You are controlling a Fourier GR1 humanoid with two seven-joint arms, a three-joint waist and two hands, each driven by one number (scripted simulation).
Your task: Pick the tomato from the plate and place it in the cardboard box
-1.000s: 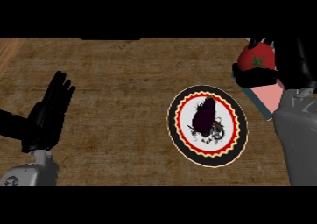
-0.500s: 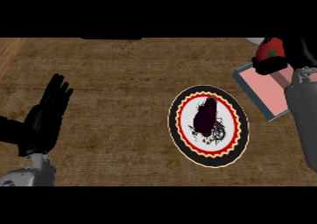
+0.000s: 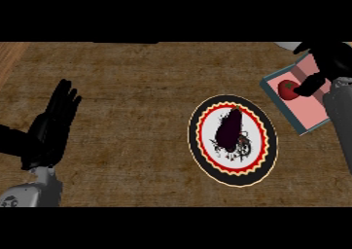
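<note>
Right hand [image 3: 331, 61] was at the top right of the head view, over the cardboard box [image 3: 308, 113]. One black finger [image 3: 310, 86] reached down and left, and its tip touched the right side of the tomato [image 3: 286, 88]. Nothing was wrapped around the tomato; its left, top and bottom sides were all bare, so I read that hand as released, not grasping. The tomato sat inside the box on the pink floor, near the left wall, red with a small dark stem spot on top. The box lay tilted relative to the view's edges, with a grey rim around the pink inside; its right part was hidden behind the hand and the grey right forearm [image 3: 344, 127], which ran down along the right edge. The plate [image 3: 196, 142] lay just left of the box, apart from it, with no tomato on it. It had a black rim, a red and yellow zigzag ring, and a white centre with a dark print. Left hand [image 3: 51, 130] was at the left side, well apart from plate and box, resting open with its fingers straight and pointing up. Its grey forearm [image 3: 31, 192] came in from the lower left corner. Everything sat on a brown, rough-looking counter [image 3: 136, 92].
</note>
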